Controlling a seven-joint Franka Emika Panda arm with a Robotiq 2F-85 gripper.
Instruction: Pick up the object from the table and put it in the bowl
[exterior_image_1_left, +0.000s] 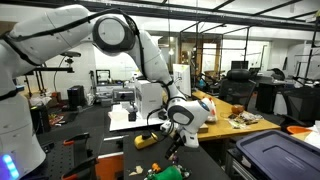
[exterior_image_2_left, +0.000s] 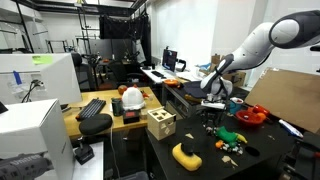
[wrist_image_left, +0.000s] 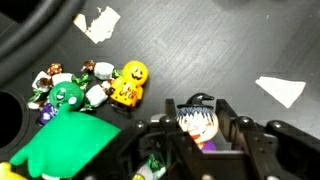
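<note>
The gripper (wrist_image_left: 204, 132) is pinching a small doll (wrist_image_left: 200, 118) between its fingers, apparently holding it off the table (wrist_image_left: 200, 50) for the bowl (exterior_image_2_left: 252, 115).

A dark table (wrist_image_left: 200, 50) is shown w/ two white tape scraps (wrist_image_left: 97, 22) on it. An orange pumpkin toy (wrist_image_left: 128, 85) is laid just beside a cluster of small toys (wrist_image_left: 62, 85). In an exterior view, a wooden block (exterior_image_2_left: 160, 123), a yellow toy (exterior_image_2_left: 186, 155) & a red bowl (exterior_image_2_left: 252, 115) are set apart on the same top.
</note>
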